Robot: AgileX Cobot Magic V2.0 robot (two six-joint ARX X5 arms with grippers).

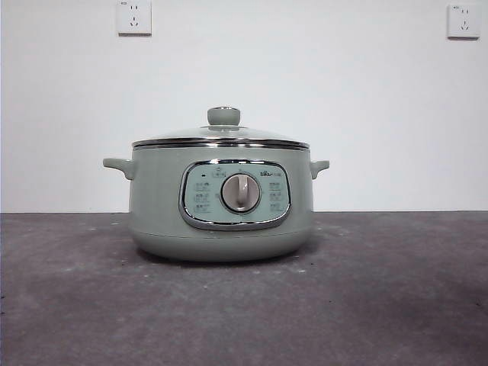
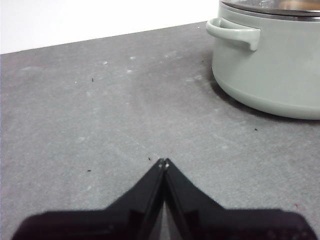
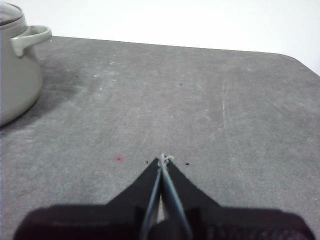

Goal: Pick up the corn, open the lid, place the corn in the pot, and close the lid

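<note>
I see the pot [image 1: 221,206] standing mid-table with the lid [image 1: 222,136] seated on it. Two wall sockets [image 1: 134,17] sit high on the white wall [image 1: 366,99]. My left gripper [image 2: 164,162] and right gripper [image 3: 163,159] hang closed and empty over the grey table [image 1: 396,305], one on either side of the pot.

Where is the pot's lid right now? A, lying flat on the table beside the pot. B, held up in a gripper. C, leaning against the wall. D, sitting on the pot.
D: the lid sits on the pot, and both the left gripper and the right gripper are shut and empty.
</note>
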